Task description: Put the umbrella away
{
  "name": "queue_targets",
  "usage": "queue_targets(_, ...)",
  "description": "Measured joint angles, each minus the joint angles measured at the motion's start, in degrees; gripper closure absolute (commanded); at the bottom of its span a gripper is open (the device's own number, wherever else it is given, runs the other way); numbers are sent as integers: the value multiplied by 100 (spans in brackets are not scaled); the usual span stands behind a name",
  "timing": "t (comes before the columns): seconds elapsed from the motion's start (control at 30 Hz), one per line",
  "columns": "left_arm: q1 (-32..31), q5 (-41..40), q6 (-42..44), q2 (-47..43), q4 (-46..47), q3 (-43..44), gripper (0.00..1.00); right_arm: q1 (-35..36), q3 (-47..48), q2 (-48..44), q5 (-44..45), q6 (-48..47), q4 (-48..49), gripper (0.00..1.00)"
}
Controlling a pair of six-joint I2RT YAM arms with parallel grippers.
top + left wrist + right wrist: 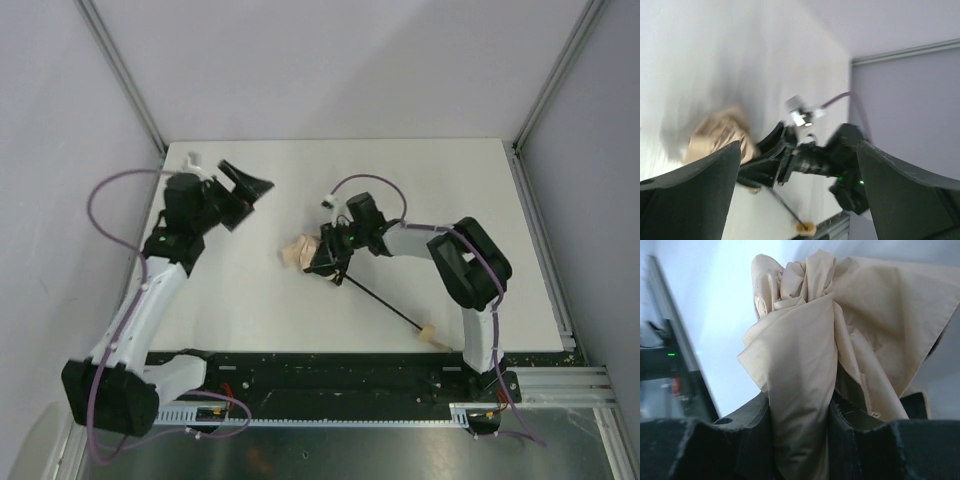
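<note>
The umbrella [298, 250] lies at mid-table, its beige canopy bunched up. Its thin black shaft [385, 305] runs toward the near right and ends in a small tan handle [428, 333]. My right gripper [325, 255] is shut on the canopy end. In the right wrist view a fold of the beige fabric [805, 340] is pinched between the dark jaws of this gripper [800, 435]. My left gripper [245, 185] hovers open at the back left, apart from the umbrella. The left wrist view looks between its wide-apart fingers [690, 190] at the canopy [715, 135] and the handle [806, 228].
The white table [450, 180] is bounded by grey walls and aluminium frame posts [120, 75]. A black rail [330, 365] runs along the near edge by the arm bases. A small white part [192, 158] sits on my left gripper.
</note>
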Motion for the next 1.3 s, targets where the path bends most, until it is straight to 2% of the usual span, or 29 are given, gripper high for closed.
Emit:
queue_targets(0.17, 81, 330, 715, -494, 271, 933, 1, -802, -138, -433, -1224, 1016, 107, 100)
queue_targets(0.33, 81, 1222, 1244, -140, 328, 1167, 1, -1488, -140, -1202, -2052, 1764, 586, 100)
queue_targets(0.5, -7, 2079, 1604, 483, 197, 1121, 1, -1766, -140, -1941, -2455, 1904, 688, 100)
queue_targets(0.63, -420, 2402, 1801, 601, 129, 1045, 0, -1727, -140, -2275, -2612, 1799, 494, 100)
queue_targets(0.77, -859, 2459, 1908, 603, 138, 1043, 6, -1679, -140, -2487, -2623, 1580, 90, 100)
queue_targets(0.83, -979, 2428, 1950, 599, 144, 1025, 13, -1668, -140, -2535, -2614, 1464, -107, 100)
queue_targets(0.93, -1060, 2232, 1996, 575, 157, 955, 29, -1628, -140, -2570, -2577, 1344, -328, 100)
queue_targets(1.1, -1049, 1867, 1958, 610, 149, 896, 60, -1458, -140, -2712, -2426, 1132, -671, 100)
queue_targets(1.2, -863, 1652, 1943, 581, 155, 807, 76, -1353, -140, -2920, -2308, 835, -1110, 100)
queue_targets(1.3, -387, 1484, 1969, 470, 122, 634, 91, -1346, -140, -3163, -2253, 481, -1622, 100)
